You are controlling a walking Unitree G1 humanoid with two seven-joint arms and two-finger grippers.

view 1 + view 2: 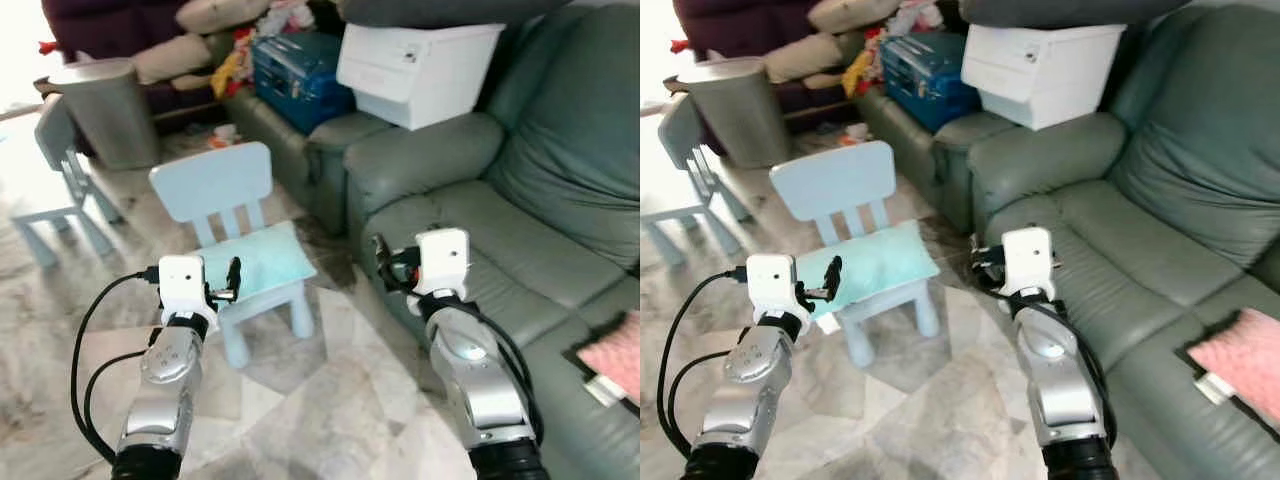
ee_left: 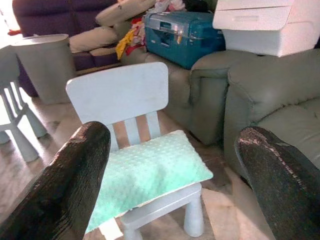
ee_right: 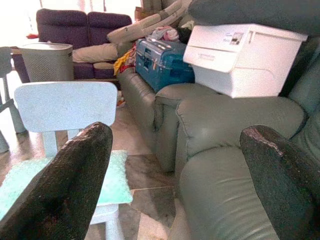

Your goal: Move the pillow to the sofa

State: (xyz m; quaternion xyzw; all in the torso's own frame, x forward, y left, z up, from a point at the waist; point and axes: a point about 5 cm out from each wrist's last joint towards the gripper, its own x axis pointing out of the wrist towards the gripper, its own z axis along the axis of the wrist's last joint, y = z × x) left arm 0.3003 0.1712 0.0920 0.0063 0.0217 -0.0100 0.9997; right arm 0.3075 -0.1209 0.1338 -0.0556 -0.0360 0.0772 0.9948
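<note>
A mint-green pillow (image 1: 262,262) lies flat on the seat of a small pale-blue child's chair (image 1: 212,180) on the marble floor. The grey-green leather sofa (image 1: 480,225) stands just right of the chair. My left gripper (image 1: 226,283) hovers open at the pillow's near-left edge, apart from it. In the left wrist view the pillow (image 2: 150,172) lies ahead between the two spread black fingers (image 2: 75,180). My right gripper (image 1: 384,265) is open in front of the sofa seat's front edge, holding nothing. Its wrist view shows the pillow's corner (image 3: 112,182) and the sofa arm (image 3: 225,120).
A white storage box (image 1: 420,65) and a blue case (image 1: 300,70) sit on the sofa's far end. A pink cushion (image 1: 612,355) lies on the near seat at right. A grey bin (image 1: 105,110) and a second pale chair (image 1: 55,170) stand at left.
</note>
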